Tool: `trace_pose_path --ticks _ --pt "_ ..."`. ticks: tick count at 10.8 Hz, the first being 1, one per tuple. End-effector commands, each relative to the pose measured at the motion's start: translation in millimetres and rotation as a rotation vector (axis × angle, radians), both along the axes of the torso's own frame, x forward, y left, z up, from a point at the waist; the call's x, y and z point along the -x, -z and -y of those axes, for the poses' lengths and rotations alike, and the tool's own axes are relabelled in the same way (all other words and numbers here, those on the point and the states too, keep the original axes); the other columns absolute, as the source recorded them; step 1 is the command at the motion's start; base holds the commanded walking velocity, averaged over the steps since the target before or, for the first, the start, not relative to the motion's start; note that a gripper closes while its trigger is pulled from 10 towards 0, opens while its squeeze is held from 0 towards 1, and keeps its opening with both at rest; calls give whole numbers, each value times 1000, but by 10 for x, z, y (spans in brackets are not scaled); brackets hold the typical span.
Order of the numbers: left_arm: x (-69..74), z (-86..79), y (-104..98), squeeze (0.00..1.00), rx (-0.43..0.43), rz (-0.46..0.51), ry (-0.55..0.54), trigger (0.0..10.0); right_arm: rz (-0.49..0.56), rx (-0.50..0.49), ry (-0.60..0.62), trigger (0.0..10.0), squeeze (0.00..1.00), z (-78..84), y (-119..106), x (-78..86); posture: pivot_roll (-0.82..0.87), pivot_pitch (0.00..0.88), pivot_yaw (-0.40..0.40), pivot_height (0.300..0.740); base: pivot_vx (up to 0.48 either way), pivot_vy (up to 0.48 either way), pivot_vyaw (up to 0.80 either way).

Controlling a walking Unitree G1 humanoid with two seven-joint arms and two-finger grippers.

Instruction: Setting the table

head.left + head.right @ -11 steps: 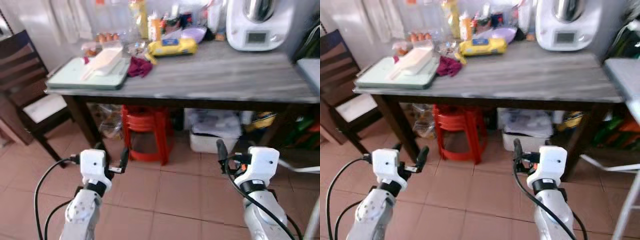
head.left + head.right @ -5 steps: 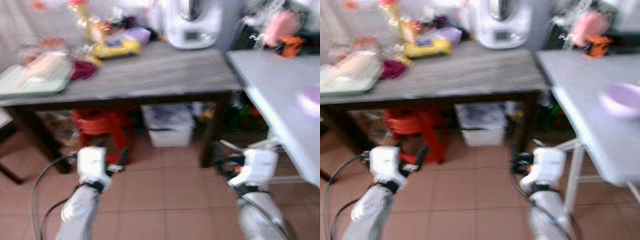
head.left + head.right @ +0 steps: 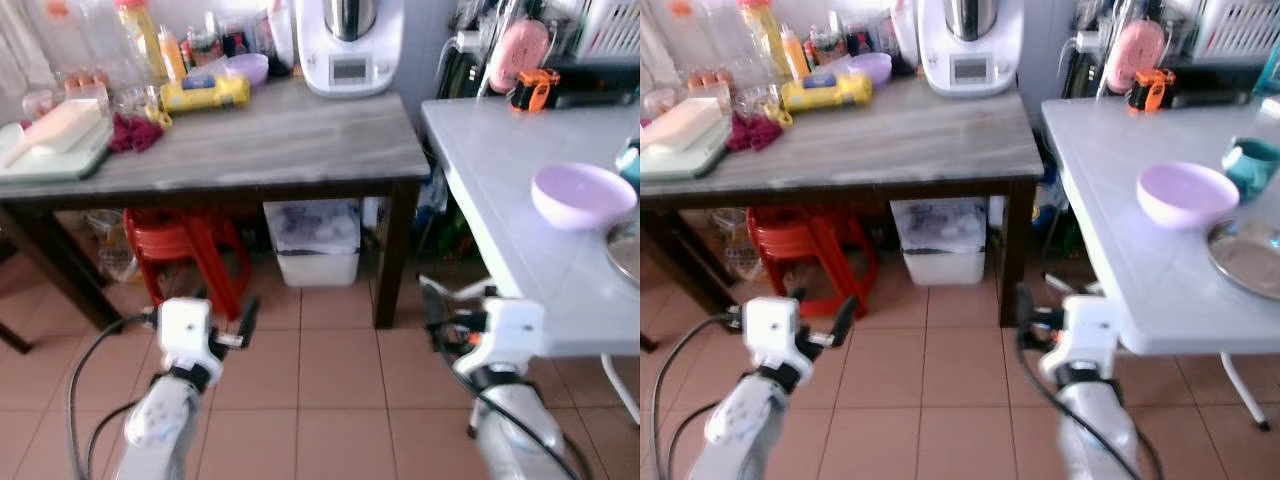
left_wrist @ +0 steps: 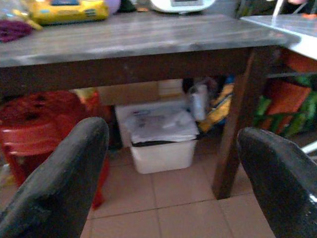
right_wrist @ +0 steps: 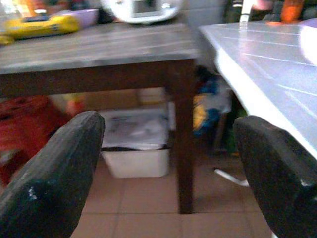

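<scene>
Tables ahead of me: a dark wooden table (image 3: 280, 150), then the white table (image 3: 1110, 215) on my right, carrying an upright lilac bowl (image 3: 1186, 194). My left gripper (image 4: 168, 163) and right gripper (image 5: 168, 163) hang wide apart, empty, at about table-top height.

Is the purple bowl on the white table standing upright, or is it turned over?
Upright. The purple bowl rests on the white table with its open rim facing up; its hollow inside shows in the head views. Whether anything lies in it, I cannot tell.
</scene>
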State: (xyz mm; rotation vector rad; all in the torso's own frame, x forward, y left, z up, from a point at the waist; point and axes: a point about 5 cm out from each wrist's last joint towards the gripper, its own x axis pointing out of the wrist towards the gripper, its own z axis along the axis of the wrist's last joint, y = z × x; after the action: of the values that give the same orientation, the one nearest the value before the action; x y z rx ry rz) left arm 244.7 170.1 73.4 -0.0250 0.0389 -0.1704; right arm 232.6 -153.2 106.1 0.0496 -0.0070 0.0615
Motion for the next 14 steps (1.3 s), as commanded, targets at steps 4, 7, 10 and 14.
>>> trace_pose_path --ticks 4,7,10,14 --pt "-10 22 -10 0 -15 2 19 10000 11 10 -4 10000 0 9 -24 5 -97 45 96 740 0 -339 405" --pt "-13 34 -6 0 -18 1 25 10000 9 6 3 10000 0 22 -17 10 -97 46 97 740 0 -340 0" --pt "-19 37 -10 0 -17 3 26 10000 13 6 10 10000 0 25 -26 0 -98 49 95 740 0 -336 0" --pt "-23 42 -10 0 -17 2 28 10000 20 10 18 10000 0 39 -41 -10 -98 51 94 740 0 -338 0"
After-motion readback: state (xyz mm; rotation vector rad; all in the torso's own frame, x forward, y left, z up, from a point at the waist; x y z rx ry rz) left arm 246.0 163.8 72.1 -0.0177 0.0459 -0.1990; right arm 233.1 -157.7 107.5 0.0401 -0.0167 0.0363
